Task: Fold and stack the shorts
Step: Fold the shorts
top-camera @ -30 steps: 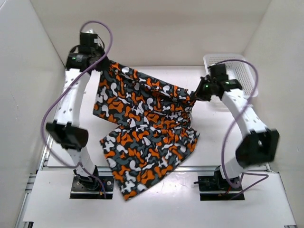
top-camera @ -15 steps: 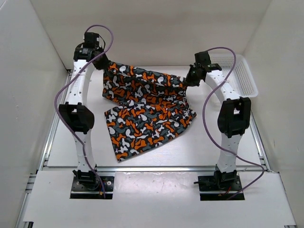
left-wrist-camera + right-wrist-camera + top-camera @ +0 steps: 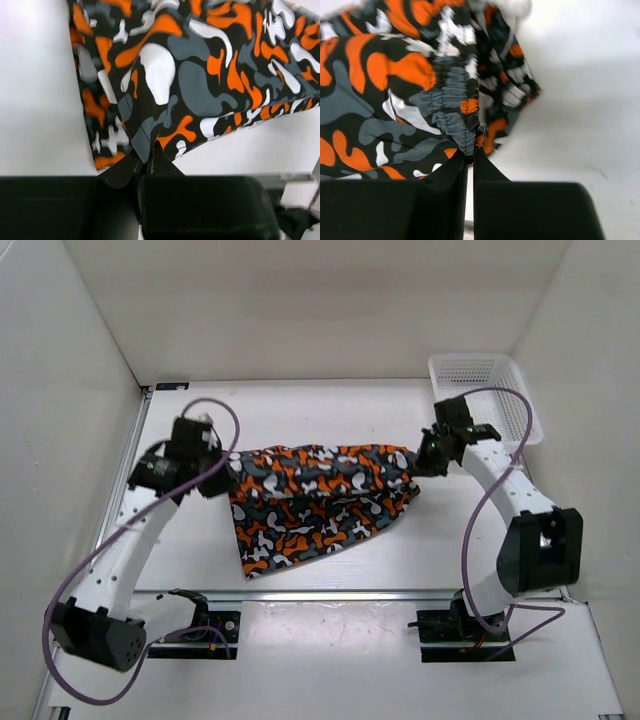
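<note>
Progress: the first fold is still being made, nothing more. The shorts sit mid-frame, partly on the tabletop, the upper layer held up. A straight folded edge runs along the top between the two claws, and the lower layer pokes out toward the lower left. My read is that the first fold is still being carried over. Further folds and the stacking are not yet done.

Left: the left claw is pinched tight on the left corner of that edge. Its wrist view shows the tips nipping a hem corner, with fabric fanning away up-frame. The arm is low and stretched, elbow in the lower-left corner, forearm angling up-right to the cloth.

Centre: only the lower part of the cloth lies flat, a bit rumpled near its right end.

Right: the right claw is clamped on the gathered elastic waistband at the right corner, and its wrist view shows the bunched band between the tips. The arm is bent, elbow lower right, forearm reaching up-left. The white mesh basket is upper right, just behind that wrist and apart from the shorts.
</note>
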